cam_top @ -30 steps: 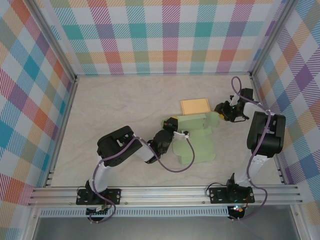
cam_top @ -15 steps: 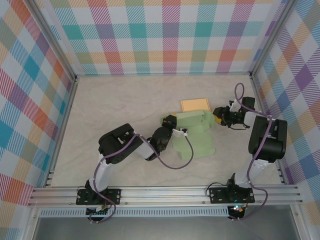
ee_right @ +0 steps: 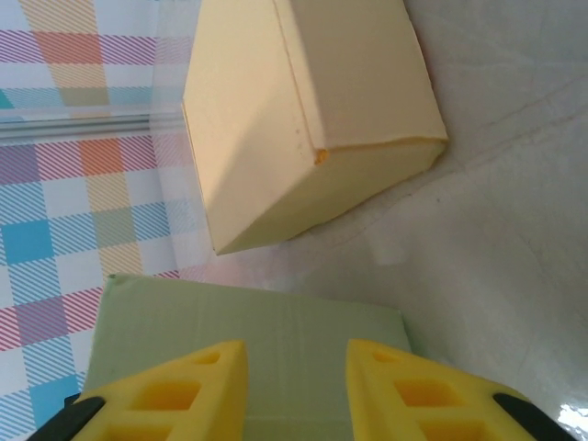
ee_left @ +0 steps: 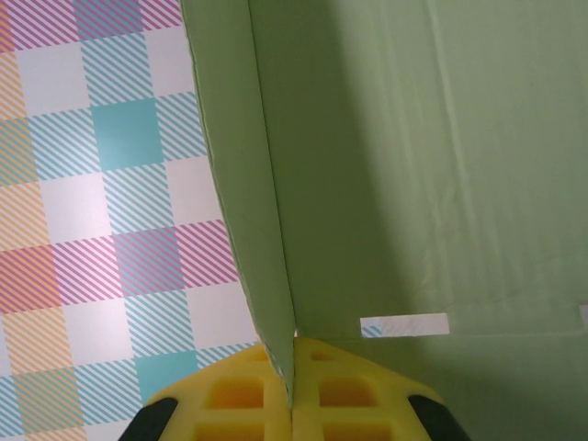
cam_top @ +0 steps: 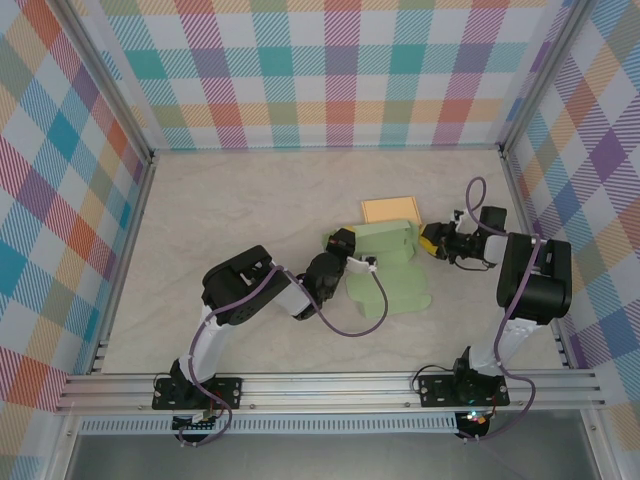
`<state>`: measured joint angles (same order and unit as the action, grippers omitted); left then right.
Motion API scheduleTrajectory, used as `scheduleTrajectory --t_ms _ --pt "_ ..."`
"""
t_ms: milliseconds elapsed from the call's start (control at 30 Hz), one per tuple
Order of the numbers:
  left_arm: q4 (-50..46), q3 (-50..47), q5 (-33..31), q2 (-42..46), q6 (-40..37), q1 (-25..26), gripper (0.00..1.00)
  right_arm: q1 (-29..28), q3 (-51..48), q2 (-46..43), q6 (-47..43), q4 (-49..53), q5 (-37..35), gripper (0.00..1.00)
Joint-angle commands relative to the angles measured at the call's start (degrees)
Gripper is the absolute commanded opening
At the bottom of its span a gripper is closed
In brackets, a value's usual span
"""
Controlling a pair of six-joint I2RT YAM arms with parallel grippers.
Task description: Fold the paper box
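The pale green paper box (cam_top: 387, 262) lies part-folded in the middle of the table, its far panels raised. My left gripper (cam_top: 341, 243) is shut on the box's left flap; in the left wrist view the thin green edge (ee_left: 276, 303) runs between the yellow pads (ee_left: 230, 395). My right gripper (cam_top: 430, 240) sits at the box's far right corner, open. In the right wrist view its yellow fingers (ee_right: 175, 386) straddle the green panel (ee_right: 266, 340) without closing on it.
A folded pale yellow box (cam_top: 390, 210) stands just behind the green one, close ahead in the right wrist view (ee_right: 303, 119). A purple cable (cam_top: 372, 305) drapes over the green box. Checked walls enclose the table; the left and far parts of the table (cam_top: 230, 210) lie open.
The right gripper has shifted a little and turned at the box's far right corner. The green box's raised panels have folded tighter. The left gripper keeps its hold.
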<state>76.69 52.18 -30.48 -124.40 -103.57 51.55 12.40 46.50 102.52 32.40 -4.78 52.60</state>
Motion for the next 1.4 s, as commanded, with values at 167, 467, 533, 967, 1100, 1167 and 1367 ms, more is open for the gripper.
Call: scheduleTrajectory --t_ms 167,467,533,967,1100,1167,1367 --pt "1.3 1.4 1.0 -1.8 -1.7 -0.5 0.00 -1.5 -4.8 -4.0 -1.5 -5.1 -2.3 0.34" --pt "1.2 1.4 1.4 -1.7 -2.2 -0.5 0.00 -5.4 -9.5 -11.9 -4.7 -4.1 -13.4 0.33" --pt "1.1 1.6 1.6 -1.8 -2.3 -0.6 0.00 -6.1 -10.1 -13.8 -5.9 -3.6 -15.0 0.33" --pt "1.1 2.3 2.0 -1.9 -2.9 -0.6 0.00 -10.0 -10.1 -18.8 -10.5 -1.4 -19.1 0.38" --pt "1.1 1.9 2.4 -1.6 -2.9 -0.6 0.00 -11.4 -8.8 -17.6 -10.9 -0.7 -21.6 0.42" --pt "1.0 1.7 2.7 -1.4 -2.8 -0.6 0.00 -12.1 -7.9 -17.0 -11.1 -0.1 -23.2 0.43" --pt "1.0 1.7 3.2 -1.3 -2.7 -0.6 0.00 -14.9 -6.7 -16.3 -11.4 -0.1 -30.9 0.43"
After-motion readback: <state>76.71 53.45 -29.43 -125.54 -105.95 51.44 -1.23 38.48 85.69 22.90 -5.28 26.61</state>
